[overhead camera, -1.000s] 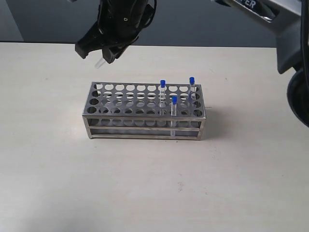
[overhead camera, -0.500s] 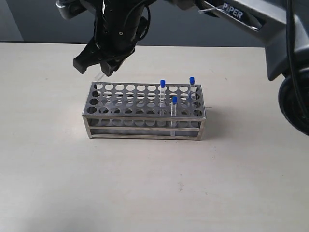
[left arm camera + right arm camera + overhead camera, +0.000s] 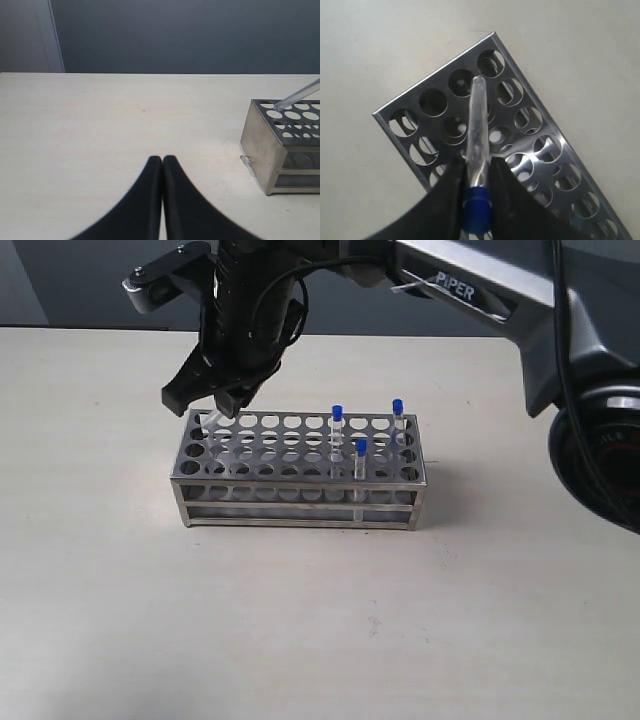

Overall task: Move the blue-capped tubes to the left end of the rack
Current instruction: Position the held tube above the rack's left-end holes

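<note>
The silvery rack (image 3: pixel 290 495) stands mid-table. Three blue-capped tubes stand upright in its right part: one (image 3: pixel 338 432) in the back rows, one (image 3: pixel 397 418) at the far right, one (image 3: pixel 360 462) near the front. My right gripper (image 3: pixel 218 400) reaches across to the rack's left end, shut on a fourth blue-capped tube (image 3: pixel 478 120) just beyond its blue cap (image 3: pixel 476 210). That tube is tilted, its clear tip (image 3: pixel 208 420) at the holes of the far left corner. My left gripper (image 3: pixel 162 159) is shut and empty, held well above the table, away from the rack.
The right arm's dark links (image 3: pixel 470 290) stretch over the back of the table from the right edge. A dark wall (image 3: pixel 175 35) rises behind the table's far edge. Bare tabletop (image 3: pixel 300 620) lies in front of the rack.
The right gripper has come down and slightly right with the tube. Its tip, earlier above and behind the rack, now meets the top plate at the left end.
</note>
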You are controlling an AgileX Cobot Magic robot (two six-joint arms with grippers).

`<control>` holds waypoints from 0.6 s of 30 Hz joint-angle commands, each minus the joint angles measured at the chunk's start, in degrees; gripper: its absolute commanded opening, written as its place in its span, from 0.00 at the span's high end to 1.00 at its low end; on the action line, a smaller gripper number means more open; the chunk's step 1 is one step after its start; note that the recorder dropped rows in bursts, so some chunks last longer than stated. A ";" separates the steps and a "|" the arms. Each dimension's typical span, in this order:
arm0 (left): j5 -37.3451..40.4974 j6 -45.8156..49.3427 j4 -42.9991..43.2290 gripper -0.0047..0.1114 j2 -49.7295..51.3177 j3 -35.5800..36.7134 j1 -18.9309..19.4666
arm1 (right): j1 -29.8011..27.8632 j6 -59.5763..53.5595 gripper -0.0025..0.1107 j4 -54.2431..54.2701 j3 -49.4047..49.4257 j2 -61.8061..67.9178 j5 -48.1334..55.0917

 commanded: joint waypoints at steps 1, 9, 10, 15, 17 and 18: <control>-0.34 -0.03 -0.21 0.95 -0.20 -0.18 -0.25 | -0.18 -1.40 0.99 -0.47 0.16 -0.06 -0.07; -0.34 -0.03 -0.21 0.95 -0.20 -0.18 -0.25 | -0.18 -2.65 0.99 -0.11 0.16 1.88 -0.07; -0.34 -0.03 -0.21 0.95 -0.20 -0.18 -0.25 | -0.18 -2.65 0.99 -0.11 0.16 1.94 -0.07; -0.34 -0.03 -0.21 0.95 -0.20 -0.18 -0.25 | -0.18 -2.65 0.99 -0.11 0.05 1.94 -0.07; -0.34 -0.03 -0.21 0.95 -0.20 -0.18 -0.25 | -0.18 -2.65 0.99 -0.83 0.05 1.94 -0.07; -0.34 -0.03 -0.21 0.95 -0.20 -0.18 -0.25 | -0.18 -2.65 0.99 -1.19 0.05 1.81 -0.07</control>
